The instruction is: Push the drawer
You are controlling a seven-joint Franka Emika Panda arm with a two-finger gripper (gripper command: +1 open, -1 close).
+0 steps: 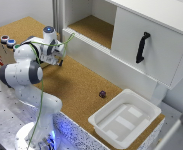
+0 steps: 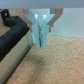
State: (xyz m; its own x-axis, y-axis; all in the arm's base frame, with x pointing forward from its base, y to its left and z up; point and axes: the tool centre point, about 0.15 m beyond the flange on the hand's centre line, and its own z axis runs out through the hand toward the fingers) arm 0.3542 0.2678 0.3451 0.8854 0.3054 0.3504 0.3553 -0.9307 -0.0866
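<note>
Drawer: the drawer itself cannot be made out in either view; the light-wood box (image 1: 2, 47) it belongs to sits at the far left of the exterior view, on the cork counter (image 1: 81, 90), with red and blue round buttons (image 1: 7, 40) on its top. The arm hides the box's face towards the middle of the counter.
Wrist view clue: a dark band and a pale ledge (image 2: 12, 42) lie just beside the tool; whether this is the drawer's front or handle I cannot tell.
Tool: the tool (image 1: 58, 61) (image 2: 41, 37) hangs low by the box, its two pale fingers pressed together, closed on nothing.
Doing the step well: as I judge it, the closed fingers should meet the drawer front squarely, near its handle, and push straight along the slide into the box. A slanted push could jam the drawer or shove the whole box across the cork.
White bin: the white plastic bin (image 1: 103, 120) at the near right of the exterior view holds nothing visible.
White cabinet: the shelf (image 1: 93, 27) shows a bare cork floor; the panel with the long black handle (image 1: 142, 46) stands to its right.
Loose item: a small dark object (image 1: 102, 93) lies on the counter, near the bin.
</note>
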